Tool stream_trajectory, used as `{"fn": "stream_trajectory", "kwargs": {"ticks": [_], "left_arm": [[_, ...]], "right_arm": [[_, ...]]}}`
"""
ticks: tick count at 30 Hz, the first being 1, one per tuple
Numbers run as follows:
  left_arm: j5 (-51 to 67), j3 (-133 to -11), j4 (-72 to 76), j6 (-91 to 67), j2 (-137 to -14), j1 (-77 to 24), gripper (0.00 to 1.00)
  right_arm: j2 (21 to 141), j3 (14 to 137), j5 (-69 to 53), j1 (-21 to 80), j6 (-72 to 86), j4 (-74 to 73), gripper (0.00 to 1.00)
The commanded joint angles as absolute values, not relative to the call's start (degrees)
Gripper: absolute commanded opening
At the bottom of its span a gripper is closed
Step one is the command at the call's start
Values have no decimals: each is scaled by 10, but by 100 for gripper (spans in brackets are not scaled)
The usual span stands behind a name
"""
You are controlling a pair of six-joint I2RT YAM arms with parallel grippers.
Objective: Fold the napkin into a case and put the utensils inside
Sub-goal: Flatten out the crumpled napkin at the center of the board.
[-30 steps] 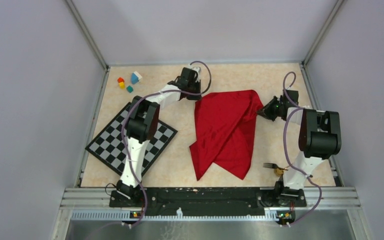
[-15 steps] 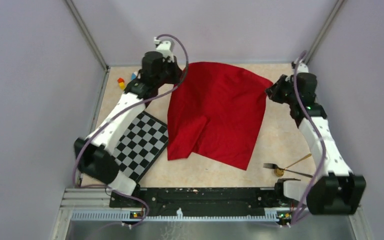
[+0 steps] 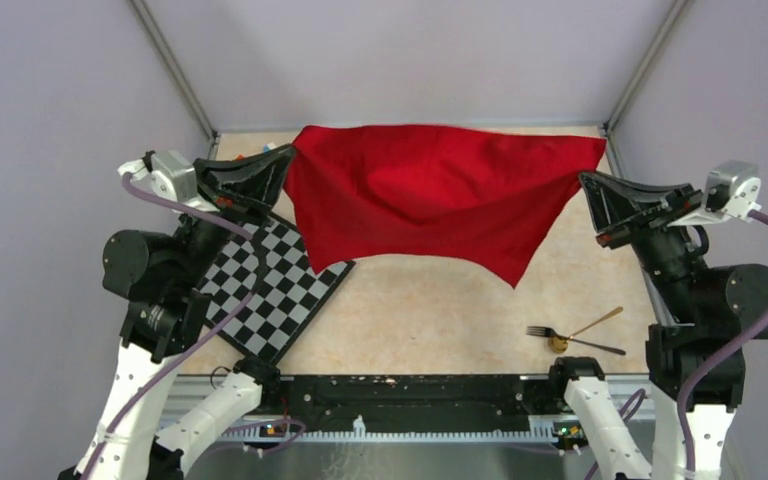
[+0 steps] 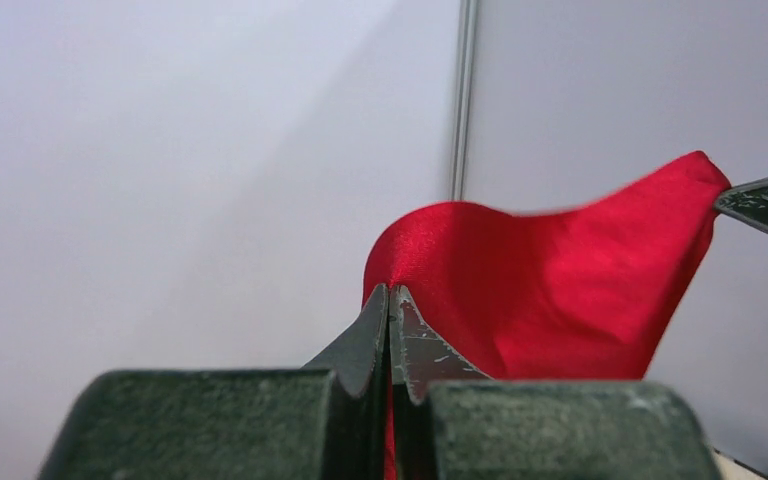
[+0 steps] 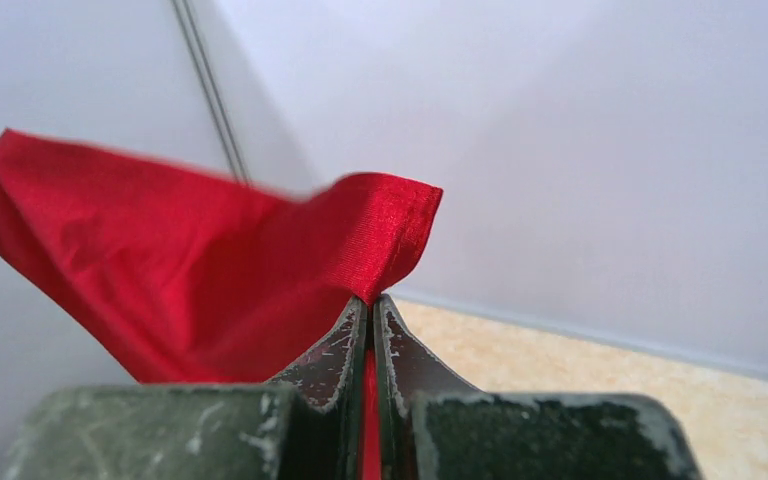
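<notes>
The red napkin (image 3: pixel 430 195) hangs spread in the air between my two arms, high over the back of the table, its lower corner drooping toward the right. My left gripper (image 3: pixel 288 155) is shut on its left top corner; in the left wrist view the cloth (image 4: pixel 550 290) runs between the closed tips (image 4: pixel 389 292). My right gripper (image 3: pixel 585 178) is shut on the right top corner, with red cloth (image 5: pixel 210 270) pinched at its tips (image 5: pixel 370 300). The dark fork (image 3: pixel 540 331) and the gold spoon (image 3: pixel 585 328) lie crossed on the table at the front right.
A black-and-white checkered mat (image 3: pixel 280 290) lies at the left of the table, partly under the left arm. Small coloured blocks (image 3: pixel 243 157) peek out at the back left corner. Grey walls close in the table on three sides.
Both arms have lifted and pulled apart, raising the napkin off the table and stretching it wide in the air. Both grippers closed on its corners.
</notes>
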State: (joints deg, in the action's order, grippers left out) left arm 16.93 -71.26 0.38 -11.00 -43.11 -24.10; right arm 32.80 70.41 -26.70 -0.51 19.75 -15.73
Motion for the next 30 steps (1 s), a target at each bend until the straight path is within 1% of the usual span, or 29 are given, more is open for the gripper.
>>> {"fn": "stream_trajectory", "kwargs": {"ticks": [1,4,6,8,11,13,17,20,22,23,24,25,26,27,28,29,30], "left_arm": [[148,-720,40,-113,-458,-242,0],[112,-716,71,-125,-493,-242,0],[67,-725,75,-138,-535,-242,0],[23,-740,71,-141,-596,-242,0],[-25,-756,88,-136,-703,-241,0],[-20,-775,109,-124,-810,-240,0],[-28,-857,135,-108,-1019,-233,7],[-44,-987,88,-115,-1178,-215,2],[-57,-1083,37,-108,-1264,-206,11],[-56,-1133,11,-101,-1298,-202,16],[-60,-1187,-20,-95,-1321,-198,31],[-63,-1219,-48,-91,-1338,-196,49],[-65,-1239,-74,-89,-1344,-195,63],[-71,-1242,-93,-92,-1337,-195,74],[-79,-1230,-107,-101,-1318,-195,83],[-78,-1205,-117,-112,-1287,-194,91],[-68,-1180,-124,-123,-1259,-194,95]], "right_arm": [[342,736,-218,-4,217,-161,0],[363,737,-132,-4,228,-170,0],[401,736,-78,-3,233,-184,0],[441,717,-44,-4,228,-177,0],[509,672,-9,-3,217,-128,0],[567,643,-2,-4,208,-68,0],[719,609,-15,-9,146,107,0],[870,657,-15,-22,101,159,0],[971,739,-4,-28,88,128,2],[1024,799,-2,-29,78,86,12],[1094,873,8,-27,59,14,18],[1134,936,40,-24,51,-52,27],[1166,989,68,-21,48,-105,39],[1188,1032,76,-20,48,-158,46],[1205,1071,68,-21,45,-226,49],[1213,1097,62,-18,44,-268,50],[1215,1116,63,-15,48,-307,52]]}}
